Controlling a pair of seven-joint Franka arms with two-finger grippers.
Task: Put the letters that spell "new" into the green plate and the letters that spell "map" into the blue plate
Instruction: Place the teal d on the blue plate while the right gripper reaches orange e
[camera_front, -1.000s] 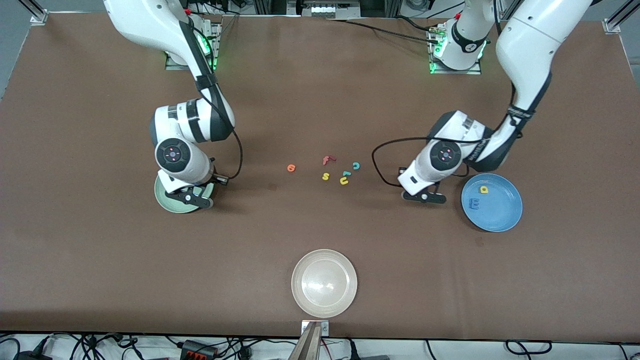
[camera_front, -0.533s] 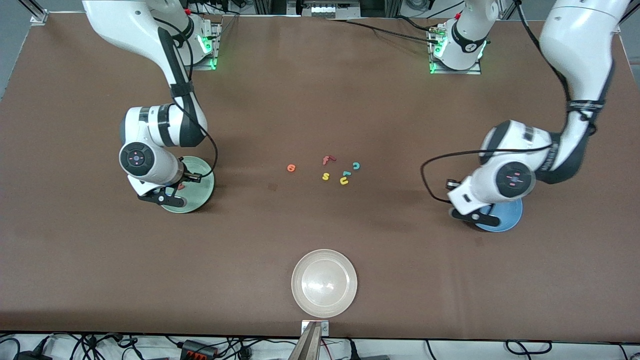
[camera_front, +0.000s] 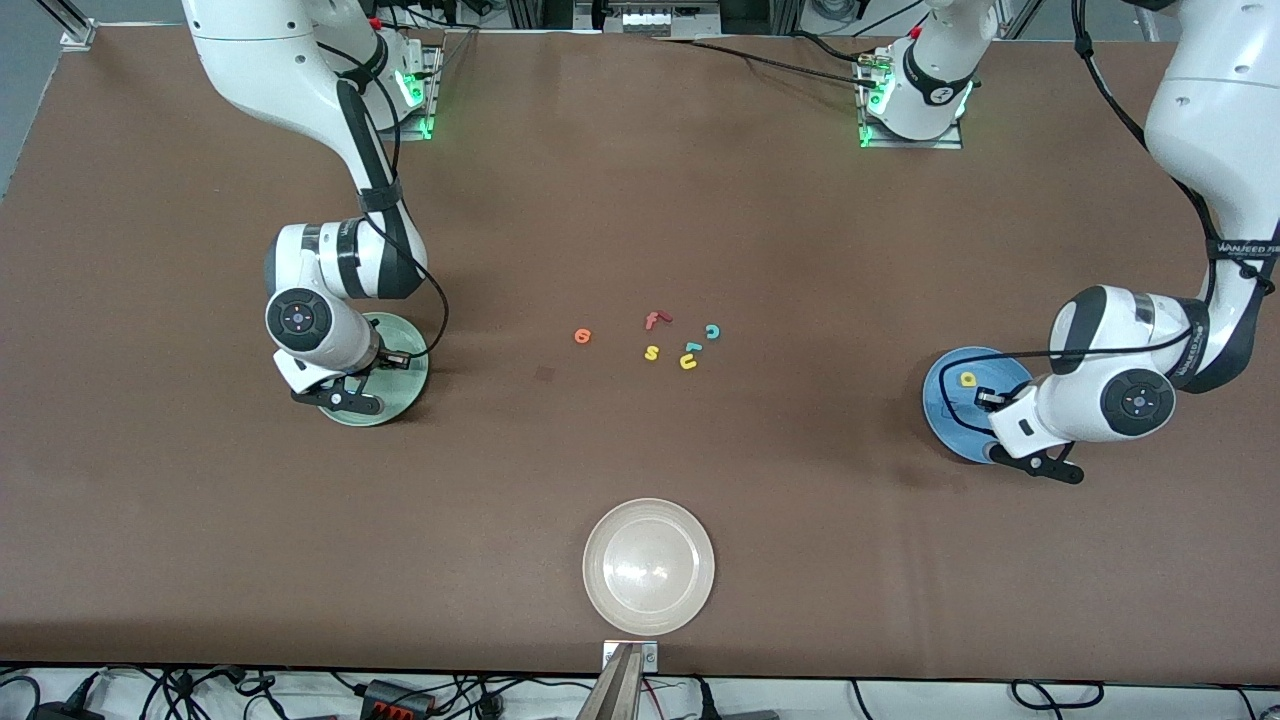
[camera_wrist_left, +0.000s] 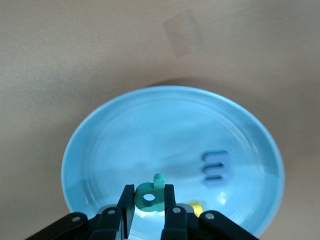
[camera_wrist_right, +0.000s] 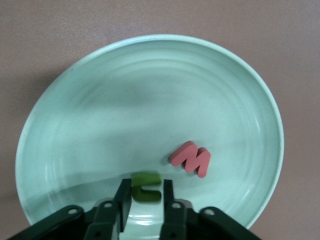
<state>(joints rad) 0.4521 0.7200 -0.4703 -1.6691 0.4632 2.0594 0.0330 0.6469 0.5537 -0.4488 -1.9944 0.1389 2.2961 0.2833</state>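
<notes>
While you were watching, the teal p (camera_wrist_left: 149, 196) crossed from the bare table onto the blue plate (camera_front: 945, 425), which sits toward the table's edge at the left arm's end. The left gripper (camera_front: 1042, 464) pinches it just above the plate floor, close to the blue m (camera_wrist_left: 216, 168) and the yellow a (camera_wrist_left: 196, 207) lying there. Judged from this, "map" needs only a release.

At the right arm's end, the right gripper (camera_front: 337, 399) has drifted slightly but stays over the green plate (camera_front: 408, 385). The dark green n (camera_wrist_right: 146, 188) sits within its jaws, beside the pinkish-red w (camera_wrist_right: 190, 159). You cannot tell whether it grips or has let go.

At the table's middle, the orange e (camera_front: 582, 336) has not moved, so "new" is one letter short.
</notes>
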